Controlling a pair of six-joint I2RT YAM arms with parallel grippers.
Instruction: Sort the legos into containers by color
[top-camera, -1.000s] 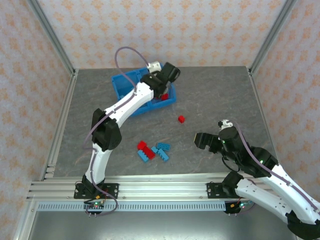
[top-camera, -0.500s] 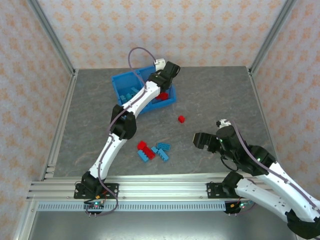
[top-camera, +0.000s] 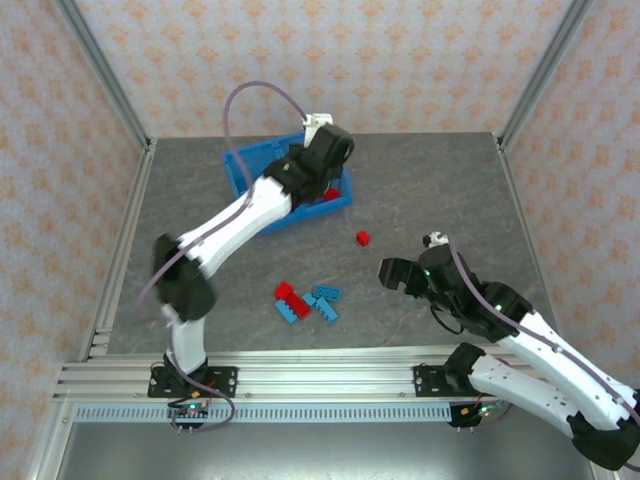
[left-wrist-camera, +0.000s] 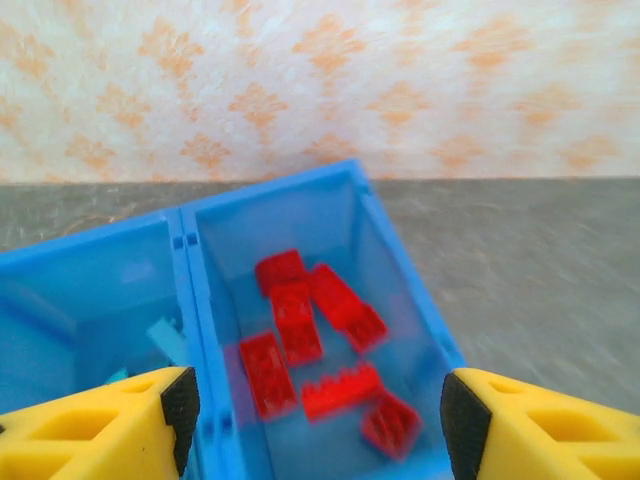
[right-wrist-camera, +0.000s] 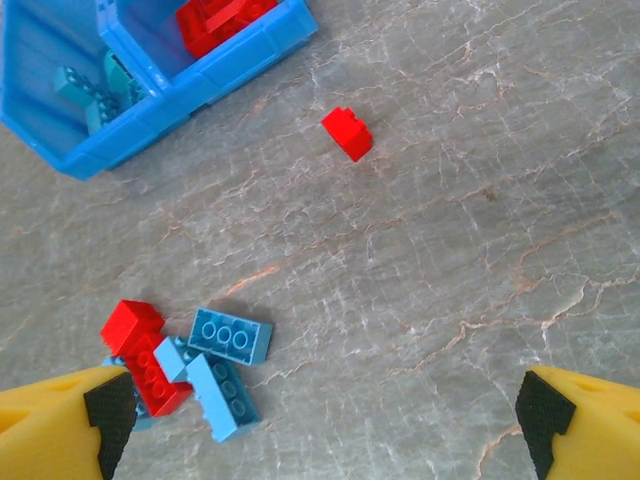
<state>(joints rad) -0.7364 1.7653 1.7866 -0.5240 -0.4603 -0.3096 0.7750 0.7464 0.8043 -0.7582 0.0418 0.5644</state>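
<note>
Left gripper: spread wide, nothing held, hung over the red side of the blue bin
Right gripper: spread wide too, nothing gripped, held over the table near the leftovers
Done: six or so red legos are parked in one compartment, a few light blue legos in the other
Left to do: a lone red brick plus a mixed pile of red and light blue, all loose on the table
Progress: judged well past halfway, not finished

Blue bin at eleven o'clock: red bricks right half, light-blue bricks left. Mixed pile at six; lone red brick central.
</note>
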